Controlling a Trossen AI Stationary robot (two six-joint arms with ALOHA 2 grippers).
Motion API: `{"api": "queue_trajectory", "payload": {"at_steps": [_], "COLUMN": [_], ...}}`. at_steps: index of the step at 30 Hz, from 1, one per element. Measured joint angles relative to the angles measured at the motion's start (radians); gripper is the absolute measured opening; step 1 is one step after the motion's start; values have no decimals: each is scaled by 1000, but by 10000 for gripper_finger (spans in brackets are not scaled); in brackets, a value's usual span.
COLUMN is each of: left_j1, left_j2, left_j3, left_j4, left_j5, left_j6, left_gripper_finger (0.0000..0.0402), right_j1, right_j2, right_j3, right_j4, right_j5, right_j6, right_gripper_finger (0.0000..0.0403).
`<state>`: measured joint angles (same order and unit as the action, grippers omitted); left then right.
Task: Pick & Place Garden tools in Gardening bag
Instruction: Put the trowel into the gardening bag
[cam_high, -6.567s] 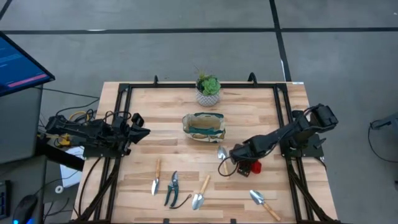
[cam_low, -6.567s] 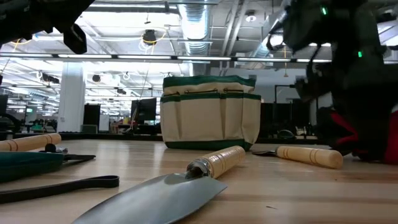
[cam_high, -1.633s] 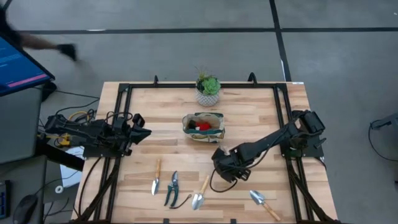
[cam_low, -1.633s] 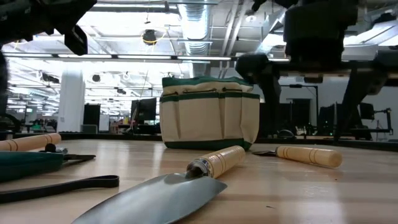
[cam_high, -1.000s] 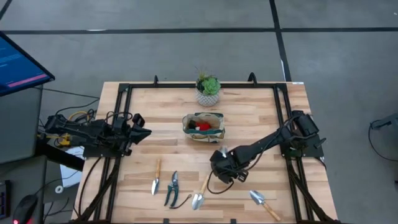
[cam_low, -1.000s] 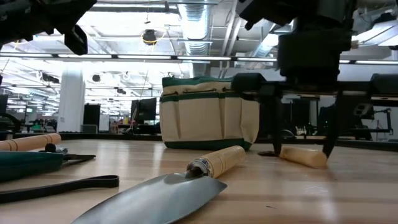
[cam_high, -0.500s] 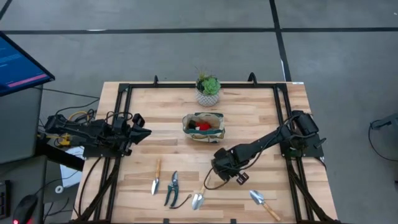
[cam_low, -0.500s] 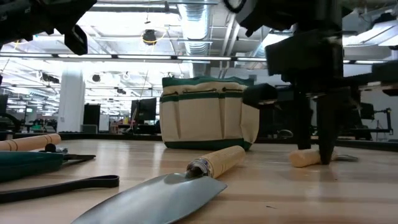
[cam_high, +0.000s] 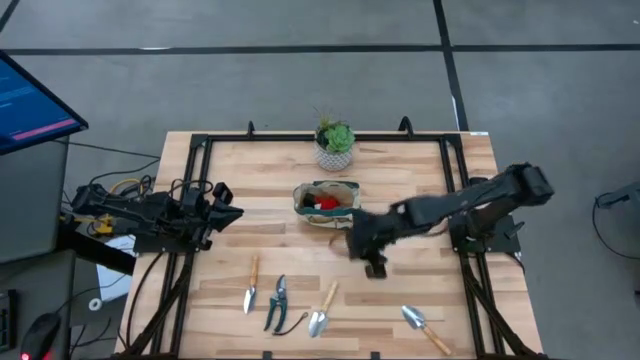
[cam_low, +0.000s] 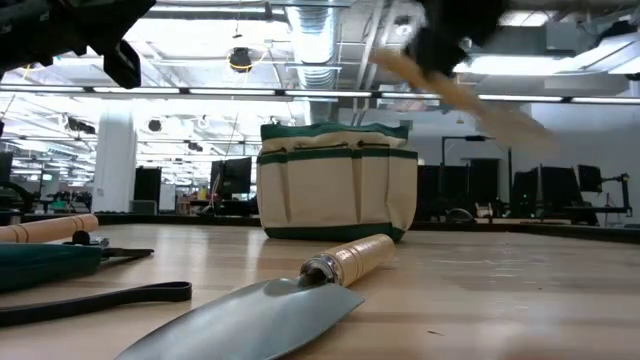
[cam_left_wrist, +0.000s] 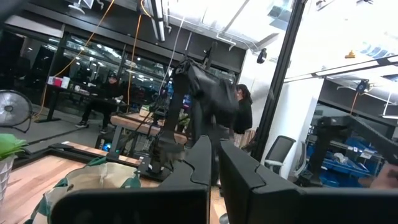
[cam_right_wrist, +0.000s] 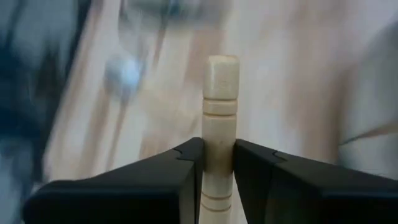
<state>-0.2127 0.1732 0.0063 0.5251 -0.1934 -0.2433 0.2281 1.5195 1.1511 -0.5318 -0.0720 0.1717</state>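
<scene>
The right gripper is clamped on the light wooden handle of a garden tool, which stands out past the fingertips. In the high view this gripper is raised above the table, just beside the gardening bag; a red item lies inside the bag. Pruning shears and three more tools lie on the near side of it. The left gripper waits at the table's edge, its fingers narrowly parted.

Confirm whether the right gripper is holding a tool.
Yes, the right gripper is shut on a wooden tool handle.
</scene>
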Motion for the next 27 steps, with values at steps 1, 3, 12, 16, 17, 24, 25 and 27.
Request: {"api": "queue_trajectory", "payload": {"at_steps": [1, 3, 12, 16, 17, 24, 25, 27], "left_j1": [0, 0, 0, 0, 0, 0, 0, 0], "left_j2": [0, 0, 0, 0, 0, 0, 0, 0], "left_j3": [0, 0, 0, 0, 0, 0, 0, 0], "left_j4": [0, 0, 0, 0, 0, 0, 0, 0], "left_j5": [0, 0, 0, 0, 0, 0, 0, 0], "left_j6": [0, 0, 0, 0, 0, 0, 0, 0], "left_gripper_finger": [2, 2, 2, 2, 2, 2, 2, 2], "right_j1": [-14, -44, -254, -319, -328, -334, -331, -319], "right_j2": [-39, -108, -228, -177, -161, -19, -2, 30], "right_j3": [1, 1, 3, 3, 3, 3, 3, 3], "right_j4": [43, 125, 398, 489, 493, 517, 514, 522], "right_j5": [46, 164, 727, 749, 775, 1050, 1058, 1063], "right_j6": [37, 103, 178, 196, 218, 334, 352, 400], "right_gripper_finger": [54, 54, 54, 54, 54, 54, 54, 54]}}
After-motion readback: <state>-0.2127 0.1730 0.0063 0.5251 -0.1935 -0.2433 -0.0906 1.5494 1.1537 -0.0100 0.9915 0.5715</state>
